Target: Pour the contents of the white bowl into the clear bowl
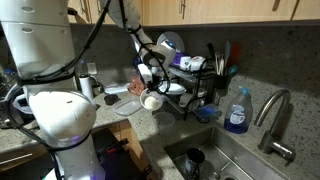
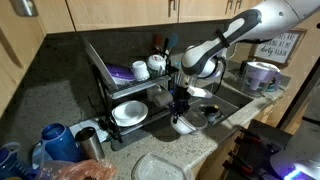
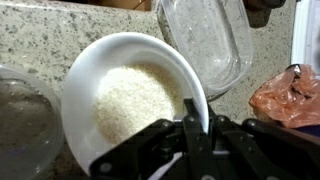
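White bowl, wrist view: the white bowl (image 3: 130, 100) fills the middle of the frame, holding a heap of white rice-like grains (image 3: 130, 105), the bowl tilted.
Claw, wrist view: the gripper (image 3: 195, 125) comes in from the near edge and is clamped on the bowl's near-right rim, apparently one finger inside the wall and one outside.
Target, wrist view: the clear bowl (image 3: 205, 40), a round vessel cut off at the left edge, lies to the left of the white bowl; their rims look close or overlapping.
Long axis, wrist view: a separate oblong tub, far and to the right, runs from near-right to far-left, so its long side faces the white bowl.
Other items, wrist view: an orange plastic bag (image 3: 285, 95) sits at the right on the speckled granite counter (image 3: 40, 40).
Claw and bowl, exterior view: the gripper (image 1: 150, 85) holds the white bowl (image 1: 152, 100) low over the counter, near a dish rack (image 1: 190, 85); the clear bowl (image 1: 125, 105) shows only as a pale patch beside it.
Claw and bowl, exterior view: the gripper (image 2: 182, 105) grips the white bowl (image 2: 183, 124) by the sink edge; the clear bowl (image 2: 155, 168) sits just behind it and to the right.
Judgement: the pour likely calls for tipping the rim opposite the grip towards the clear bowl.
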{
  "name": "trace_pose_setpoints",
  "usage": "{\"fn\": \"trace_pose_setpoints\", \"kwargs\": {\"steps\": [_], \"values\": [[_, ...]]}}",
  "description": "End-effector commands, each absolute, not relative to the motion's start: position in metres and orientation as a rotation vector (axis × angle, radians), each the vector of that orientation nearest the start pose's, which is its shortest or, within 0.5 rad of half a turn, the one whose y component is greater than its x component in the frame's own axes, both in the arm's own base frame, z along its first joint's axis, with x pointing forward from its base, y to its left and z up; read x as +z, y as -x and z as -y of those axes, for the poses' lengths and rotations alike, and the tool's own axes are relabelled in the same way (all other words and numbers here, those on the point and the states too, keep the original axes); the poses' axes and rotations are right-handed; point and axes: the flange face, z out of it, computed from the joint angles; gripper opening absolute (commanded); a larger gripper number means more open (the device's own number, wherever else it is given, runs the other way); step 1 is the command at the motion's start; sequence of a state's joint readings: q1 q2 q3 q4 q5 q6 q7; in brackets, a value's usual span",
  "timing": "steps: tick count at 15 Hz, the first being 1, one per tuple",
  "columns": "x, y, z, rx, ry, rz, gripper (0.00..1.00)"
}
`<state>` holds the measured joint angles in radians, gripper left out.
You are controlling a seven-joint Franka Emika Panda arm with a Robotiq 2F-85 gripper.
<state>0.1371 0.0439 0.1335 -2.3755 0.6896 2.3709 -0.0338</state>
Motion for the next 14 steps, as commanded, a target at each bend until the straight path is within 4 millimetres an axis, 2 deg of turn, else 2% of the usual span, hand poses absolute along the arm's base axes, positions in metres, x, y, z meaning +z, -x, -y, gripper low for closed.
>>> {"fn": "trace_pose_setpoints", "kwargs": {"steps": [1, 8, 14], "values": [[0.317, -0.476, -0.128, 0.136, 2.621, -0.277, 0.02], [0.319, -0.477, -0.113, 0.158, 2.594, -0.273, 0.02], [0.322, -0.475, -0.087, 0.159, 2.548, -0.279, 0.02]]}}
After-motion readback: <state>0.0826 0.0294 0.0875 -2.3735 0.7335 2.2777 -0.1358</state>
